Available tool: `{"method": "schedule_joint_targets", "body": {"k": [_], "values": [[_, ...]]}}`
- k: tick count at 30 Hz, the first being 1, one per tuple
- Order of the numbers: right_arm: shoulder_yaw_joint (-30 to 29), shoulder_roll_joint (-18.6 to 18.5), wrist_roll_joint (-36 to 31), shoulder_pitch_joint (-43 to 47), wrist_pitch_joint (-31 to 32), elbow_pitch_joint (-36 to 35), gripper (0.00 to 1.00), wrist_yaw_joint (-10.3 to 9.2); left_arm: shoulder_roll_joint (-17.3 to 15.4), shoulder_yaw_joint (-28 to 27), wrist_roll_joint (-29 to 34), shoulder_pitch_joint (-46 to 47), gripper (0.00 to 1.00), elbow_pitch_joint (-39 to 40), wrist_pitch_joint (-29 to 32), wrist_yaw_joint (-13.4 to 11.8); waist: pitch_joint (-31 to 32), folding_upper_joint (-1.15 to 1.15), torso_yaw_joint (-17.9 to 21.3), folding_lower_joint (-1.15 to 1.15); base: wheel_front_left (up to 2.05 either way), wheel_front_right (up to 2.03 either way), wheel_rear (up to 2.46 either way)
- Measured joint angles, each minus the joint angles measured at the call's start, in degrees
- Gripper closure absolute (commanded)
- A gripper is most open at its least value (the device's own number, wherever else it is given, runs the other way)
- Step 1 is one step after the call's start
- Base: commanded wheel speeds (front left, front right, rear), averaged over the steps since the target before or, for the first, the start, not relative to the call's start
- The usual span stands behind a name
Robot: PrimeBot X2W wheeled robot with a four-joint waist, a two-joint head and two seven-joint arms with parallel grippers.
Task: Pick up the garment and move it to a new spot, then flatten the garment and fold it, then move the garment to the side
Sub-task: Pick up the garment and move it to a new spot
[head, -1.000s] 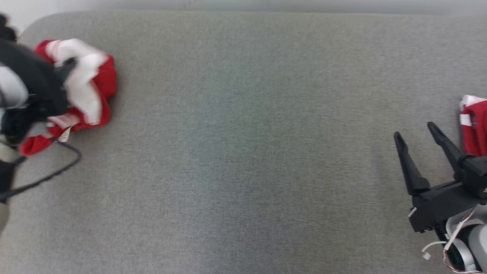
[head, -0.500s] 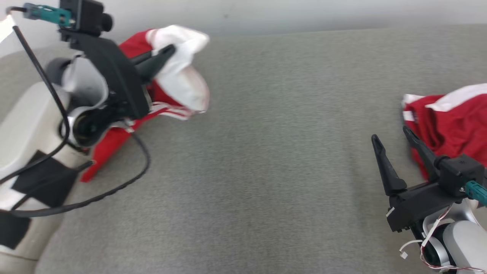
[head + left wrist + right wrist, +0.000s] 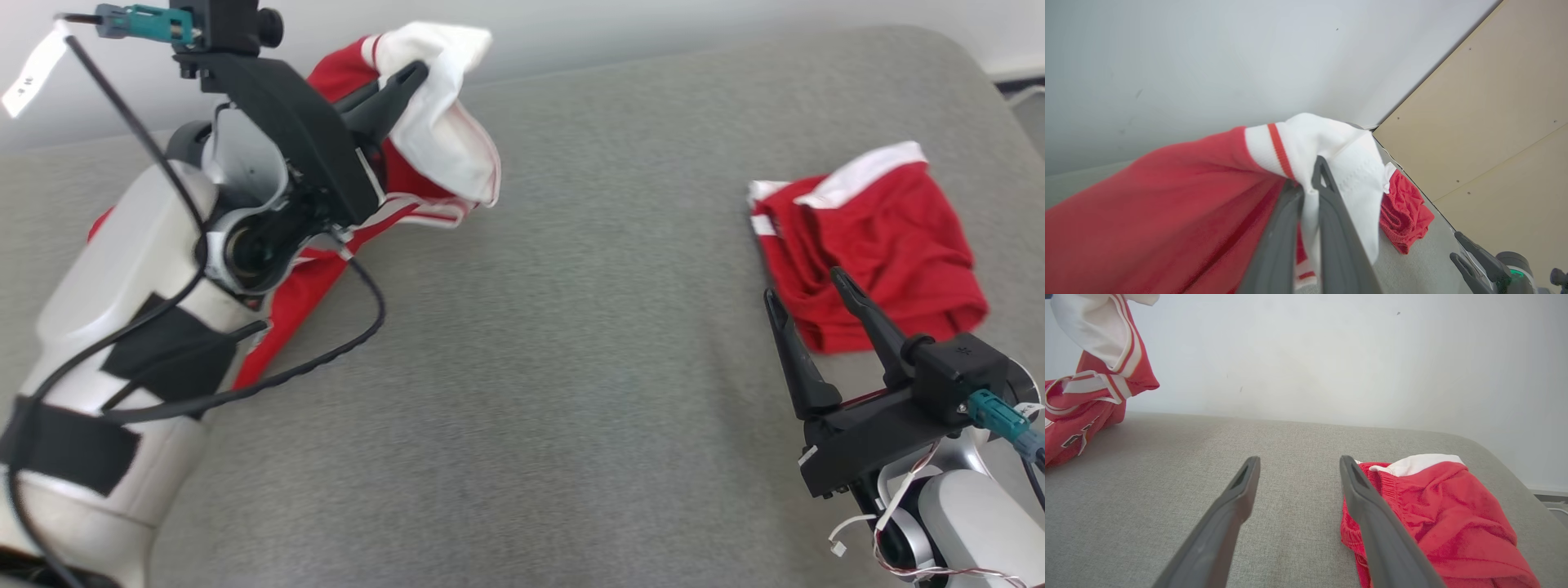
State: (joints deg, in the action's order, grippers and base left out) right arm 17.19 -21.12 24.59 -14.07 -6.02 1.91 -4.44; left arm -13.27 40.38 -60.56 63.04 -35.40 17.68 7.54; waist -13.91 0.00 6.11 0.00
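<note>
Slippage is the main risk here. The left jaws pinch only a thin fold of white trim at the top of the jersey (image 3: 441, 139), and the red body hangs from that fold with its lower end trailing on the grey cushion (image 3: 571, 367) at the far left. If the cloth drags across the fabric surface during a carry, it could pull out of so slight a hold. The black cable (image 3: 371, 306) loops just beside the hanging cloth and might catch it. The jersey is also bunched, so I judge it likely to land crumpled and be harder to flatten. The red shorts (image 3: 882, 237) lie on the right side, and a set-down too far that way would overlap them. The left arm (image 3: 122, 269) reaches up and forward, with its wrist raised and its fingers aimed toward the wall (image 3: 1306, 355). The right arm (image 3: 963, 506) sits low at the near right. The right jaws are spread and hold nothing, and they point forward with one finger at the shorts' near edge; whether it touches them I cannot tell.
</note>
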Motion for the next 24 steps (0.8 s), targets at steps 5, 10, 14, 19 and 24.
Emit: {"method": "schedule_joint_targets", "body": {"k": [5, 10, 14, 19, 24], "values": [[0.38, 0.56, -0.01, -0.34, -0.59, 0.37, 0.0, 0.2, 2.03, 0.11, 2.81, 0.92, 1.0, -4.9, -4.19, 0.0, -0.73, 0.0, 2.57, 0.0, 0.0, 0.0, 0.0], [0.77, 1.05, -0.02, -0.8, -1.19, 1.04, 0.0, 0.49, 4.12, 0.31, 4.98, 0.92, 0.78, -10.39, -9.56, -0.01, -1.85, 0.0, 5.63, 0.0, 0.0, 0.0, 0.0], [0.65, 1.26, -0.02, -0.79, -2.11, 1.49, 0.0, 0.48, 6.71, 1.63, 6.08, 1.31, 0.0, -13.61, -11.9, -0.01, -3.06, 0.0, 7.35, 0.0, 0.0, 0.0, 0.0], [-0.35, 1.2, -0.02, -0.76, -3.0, 2.53, 0.0, 0.41, 7.75, 4.67, 7.23, 3.33, 0.0, -15.32, -13.71, -0.01, -4.21, 0.0, 7.85, 0.01, 0.0, 0.0, 0.0], [-0.82, 1.16, -0.02, -0.77, -3.67, 3.65, 0.0, 0.41, 7.45, 7.79, 9.1, 4.07, 0.0, -16.12, -15.32, 0.02, -3.91, 0.0, 6.37, 0.0, 0.0, 0.0, 0.0]]}}
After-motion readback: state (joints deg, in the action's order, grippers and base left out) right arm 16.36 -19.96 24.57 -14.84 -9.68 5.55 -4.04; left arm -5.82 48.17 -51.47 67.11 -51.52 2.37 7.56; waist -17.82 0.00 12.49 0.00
